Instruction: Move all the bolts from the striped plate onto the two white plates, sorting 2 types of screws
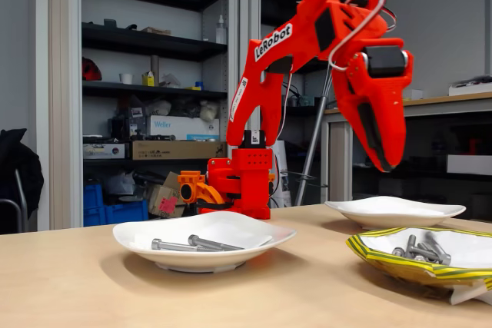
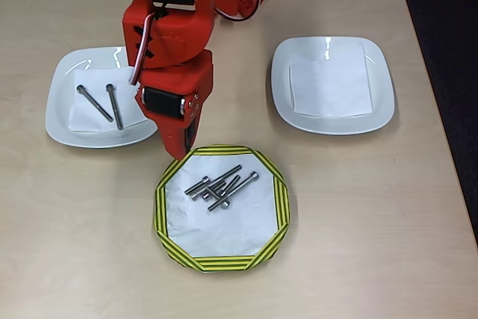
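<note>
Several bolts (image 2: 222, 184) lie just below fingers (image 2: 179, 147).

- Table (image 1: 69, 282): light wood-grain top, pale beige, rectangular with rounded corners in the overhead view.
- Shelving unit (image 1: 146, 44): dark shelves behind the table, framed by pale grey uprights; holds boxes, small containers and assorted equipment.
- Cardboard box (image 1: 173, 149): long, brown, on a lower shelf.
- Blue crates (image 1: 115, 207): at floor level below the shelves.
- Workbench (image 1: 453, 101): wood-edged top at the right rear, against a plain grey wall.
- Floor: dark, visible around the table edges in the overhead view.
</note>
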`<action>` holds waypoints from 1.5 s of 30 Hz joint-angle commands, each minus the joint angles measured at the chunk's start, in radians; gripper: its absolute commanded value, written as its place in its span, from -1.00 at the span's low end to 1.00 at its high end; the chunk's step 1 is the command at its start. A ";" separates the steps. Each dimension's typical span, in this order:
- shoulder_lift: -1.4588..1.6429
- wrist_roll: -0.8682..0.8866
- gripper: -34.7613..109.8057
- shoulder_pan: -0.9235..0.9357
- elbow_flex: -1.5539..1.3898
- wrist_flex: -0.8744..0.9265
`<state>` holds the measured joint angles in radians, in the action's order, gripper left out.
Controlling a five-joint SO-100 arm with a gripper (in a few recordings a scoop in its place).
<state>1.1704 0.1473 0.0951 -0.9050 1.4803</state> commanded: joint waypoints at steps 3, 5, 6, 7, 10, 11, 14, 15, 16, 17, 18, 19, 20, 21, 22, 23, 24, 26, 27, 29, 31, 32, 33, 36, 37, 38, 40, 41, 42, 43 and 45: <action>0.055 -0.009 -0.52 0.018 -0.025 0.000; 0.054 0.006 -0.50 0.002 -0.025 -0.017; 0.049 0.008 -0.43 -0.009 -0.020 -0.023; 0.035 0.012 -0.40 -0.021 -0.014 -0.031; -0.037 0.015 -0.36 -0.069 0.018 -0.051; -0.064 0.008 -0.35 -0.084 0.028 -0.055; -0.129 -0.018 -0.38 -0.121 0.038 -0.101; -0.146 -0.023 -0.39 -0.133 0.044 -0.110; -0.163 -0.040 -0.39 -0.144 0.051 -0.121; -0.175 -0.049 -0.39 -0.152 0.052 -0.133; -0.187 -0.060 -0.39 -0.160 0.054 -0.141; -0.198 -0.077 -0.39 -0.164 0.054 -0.152; -0.204 -0.091 -0.38 -0.167 0.054 -0.160; -0.210 -0.107 -0.38 -0.169 0.057 -0.166; -0.216 -0.127 -0.38 -0.172 0.063 -0.170; -0.222 -0.144 -0.38 -0.175 0.072 -0.172; -0.230 -0.158 -0.38 -0.178 0.086 -0.167; -0.236 -0.173 -0.39 -0.184 0.094 -0.163; -0.239 -0.184 -0.39 -0.187 0.094 -0.163; -0.249 -0.193 -0.39 -0.190 0.094 -0.163; -0.258 -0.198 -0.40 -0.193 0.094 -0.169; -0.262 -0.198 -0.40 -0.196 0.094 -0.170; -0.267 -0.198 -0.40 -0.198 0.094 -0.172; -0.281 -0.195 -0.41 -0.202 0.094 -0.172; -0.287 -0.193 -0.41 -0.204 0.094 -0.173; -0.295 -0.192 -0.41 -0.204 0.094 -0.176; -0.313 -0.187 -0.41 -0.206 0.094 -0.189; -0.321 -0.186 -0.42 -0.206 0.094 -0.196; -0.330 -0.184 -0.42 -0.206 0.095 -0.204; -0.336 -0.183 -0.42 -0.206 0.095 -0.209; -0.345 -0.181 -0.43 -0.206 0.095 -0.212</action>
<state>0.8115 -0.0307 -0.0982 -0.8299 1.2686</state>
